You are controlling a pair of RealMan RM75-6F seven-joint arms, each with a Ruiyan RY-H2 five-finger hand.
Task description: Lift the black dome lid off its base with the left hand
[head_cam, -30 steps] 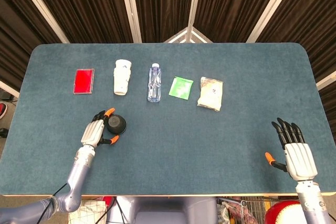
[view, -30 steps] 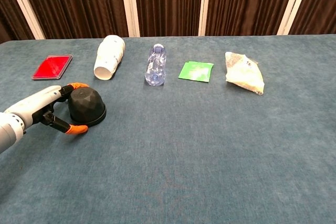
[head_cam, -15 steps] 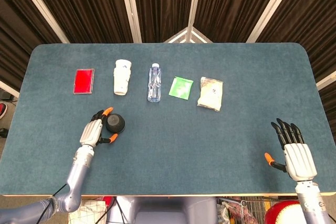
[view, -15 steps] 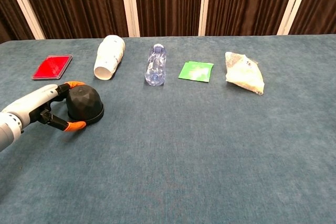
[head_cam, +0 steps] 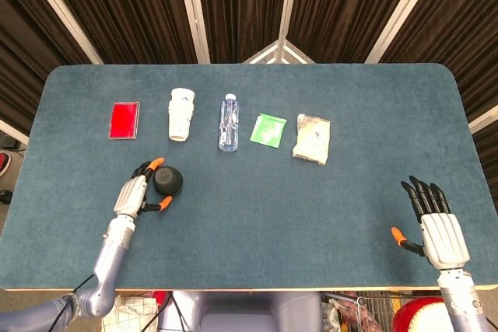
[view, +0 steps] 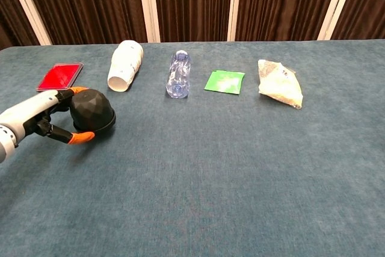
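Though gripped, black dome lid (view: 91, 111) possibly hides base.

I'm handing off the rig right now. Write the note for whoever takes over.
Left hand: fingers cupped around the black dome lid, near the table's left front.
Right hand: open, holding nothing, at the table's right front edge.
Done: left hand is placed at the lid.
Left: whether the lid has cleared its base cannot be told; no base shows. Confirm the hold, then lift straight up.

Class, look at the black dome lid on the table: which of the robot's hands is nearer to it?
Left. The left hand is cupped around the black dome lid, fingertips on either side. The right hand lies far across the table, near the opposite front corner.
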